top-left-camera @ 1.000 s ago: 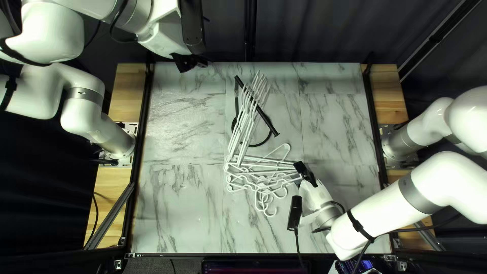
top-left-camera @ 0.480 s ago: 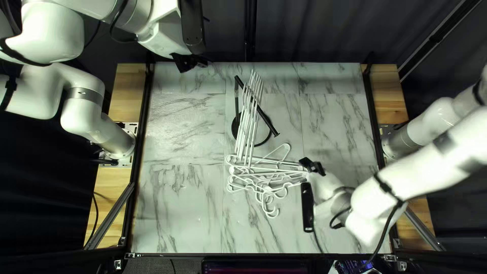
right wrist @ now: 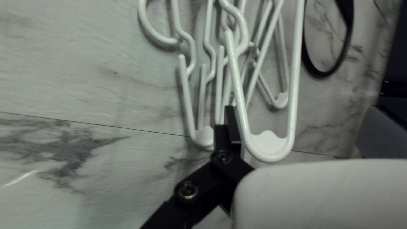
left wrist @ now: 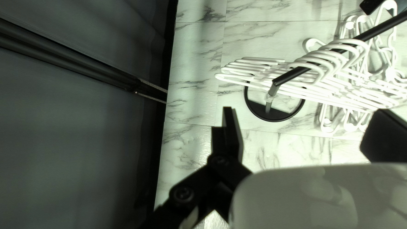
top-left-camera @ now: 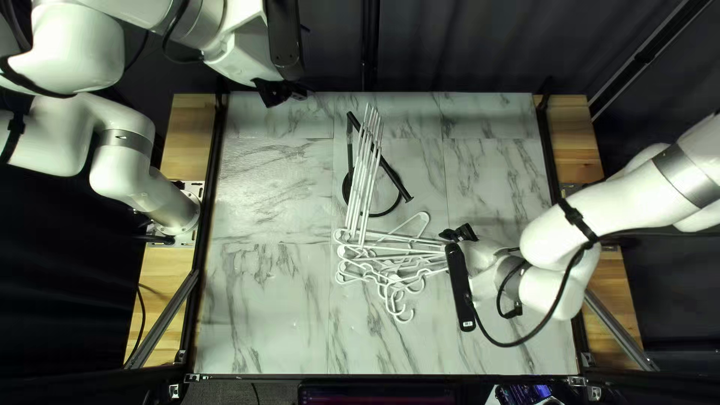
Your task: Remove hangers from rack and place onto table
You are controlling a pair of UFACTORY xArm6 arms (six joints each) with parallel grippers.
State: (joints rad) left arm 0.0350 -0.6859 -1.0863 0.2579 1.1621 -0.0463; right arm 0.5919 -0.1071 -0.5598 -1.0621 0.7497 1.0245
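Note:
Over the table's far left part, my left gripper (top-left-camera: 281, 91) hangs away from the rack (top-left-camera: 393, 178). White hangers (top-left-camera: 363, 180) hang close together on the black bar. More white hangers (top-left-camera: 390, 259) lie overlapped on the table on its near side. My right gripper (top-left-camera: 459, 232) is at their right ends. In the left wrist view my left gripper (left wrist: 303, 111) is open, with the rack bar (left wrist: 292, 76) and the hung hangers (left wrist: 339, 87) beyond it. In the right wrist view my right gripper (right wrist: 301, 109) is open, one hanger's rounded end (right wrist: 270, 146) between its spread fingers.
The marble-patterned table (top-left-camera: 262, 300) has dark rails along its sides. A round black rack base (left wrist: 275, 118) stands under the bar. A dark curtain (left wrist: 76, 148) hangs beyond the table edge near my left gripper.
My right gripper has turned nearly in place, its arm swinging round. The hung hangers have swung leftward, and the lying ones have shifted slightly. My left arm has stayed still.

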